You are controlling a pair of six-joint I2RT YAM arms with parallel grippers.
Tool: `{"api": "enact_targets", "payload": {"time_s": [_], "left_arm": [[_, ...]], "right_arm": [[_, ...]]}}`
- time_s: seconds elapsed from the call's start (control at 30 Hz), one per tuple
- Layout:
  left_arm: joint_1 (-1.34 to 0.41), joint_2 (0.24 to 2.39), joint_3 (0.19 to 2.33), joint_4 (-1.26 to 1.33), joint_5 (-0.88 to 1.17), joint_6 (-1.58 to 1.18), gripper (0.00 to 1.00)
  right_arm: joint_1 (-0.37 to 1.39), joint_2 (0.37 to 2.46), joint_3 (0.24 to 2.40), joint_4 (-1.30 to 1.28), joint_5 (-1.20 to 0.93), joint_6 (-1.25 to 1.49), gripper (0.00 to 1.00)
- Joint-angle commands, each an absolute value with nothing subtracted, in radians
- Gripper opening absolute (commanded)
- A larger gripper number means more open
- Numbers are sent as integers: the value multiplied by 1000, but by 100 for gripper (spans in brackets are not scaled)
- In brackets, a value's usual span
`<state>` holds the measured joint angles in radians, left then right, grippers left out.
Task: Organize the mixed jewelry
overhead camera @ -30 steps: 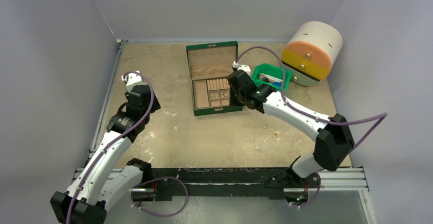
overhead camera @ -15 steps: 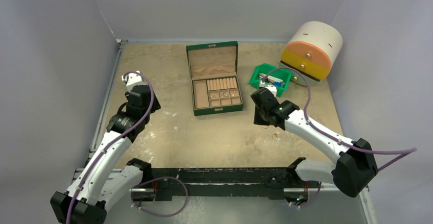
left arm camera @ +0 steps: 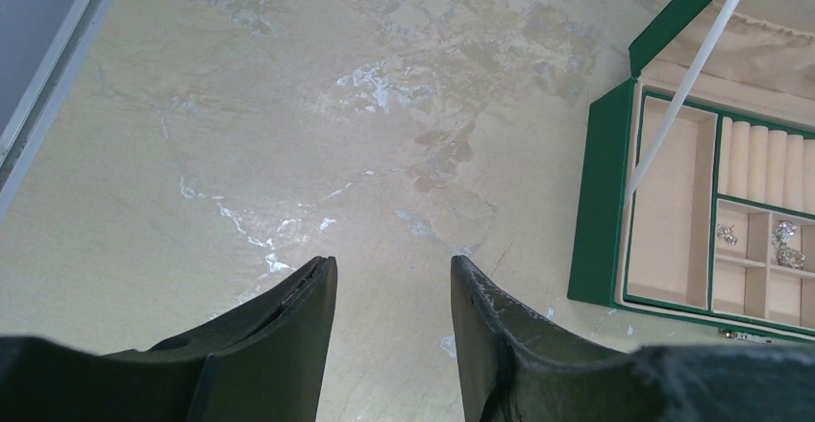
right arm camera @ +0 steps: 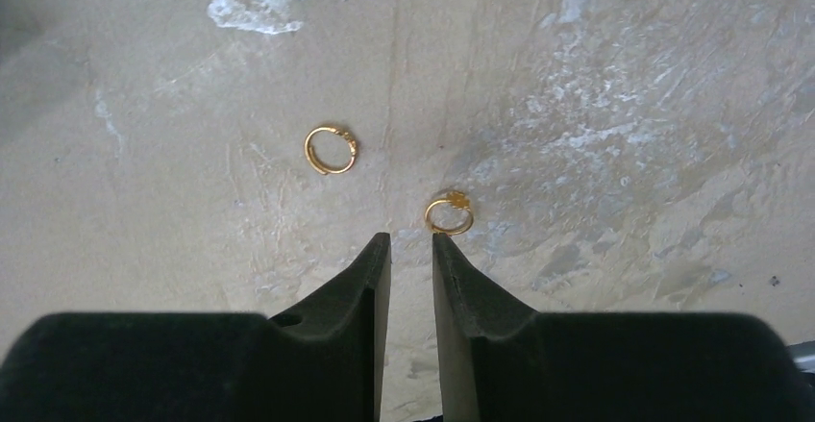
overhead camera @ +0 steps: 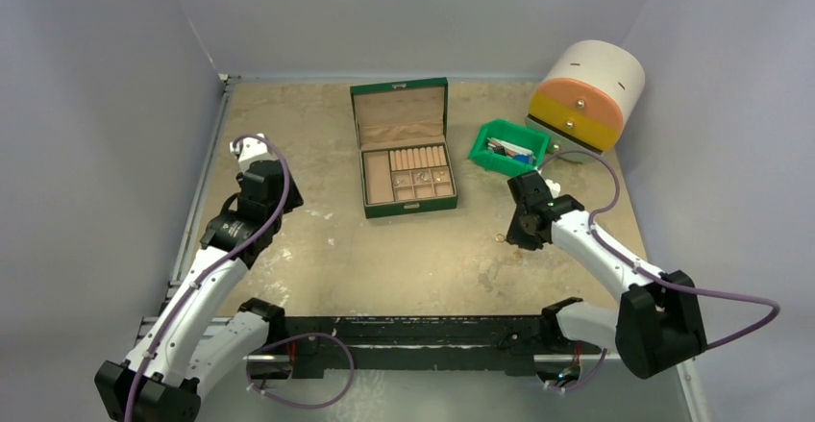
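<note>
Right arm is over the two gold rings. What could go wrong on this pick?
The right gripper has its jaws only narrowly apart, and the nearer ring lies slightly off their gap: a finger may shove it away. That ring lies flat on the table, so the jaws might slide over it. The other ring is close enough to get knocked.

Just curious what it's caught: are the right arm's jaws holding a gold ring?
No: the nearer gold ring and the farther gold ring lie on the table beyond the right gripper, its jaws empty.
</note>
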<state>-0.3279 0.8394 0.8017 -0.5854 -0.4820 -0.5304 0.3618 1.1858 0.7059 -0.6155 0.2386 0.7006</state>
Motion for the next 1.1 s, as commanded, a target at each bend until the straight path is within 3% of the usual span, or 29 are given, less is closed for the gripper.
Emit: {"api": "enact_targets", "payload": {"time_s": [0.0, 1.07], "left_arm": [[-331, 828, 825, -548, -480, -518, 46], [-331, 816, 825, -546, -477, -517, 46]], "right_arm": [[326, 1190, 695, -638, 228, 737, 25], [235, 1272, 664, -595, 235, 816, 24]]}}
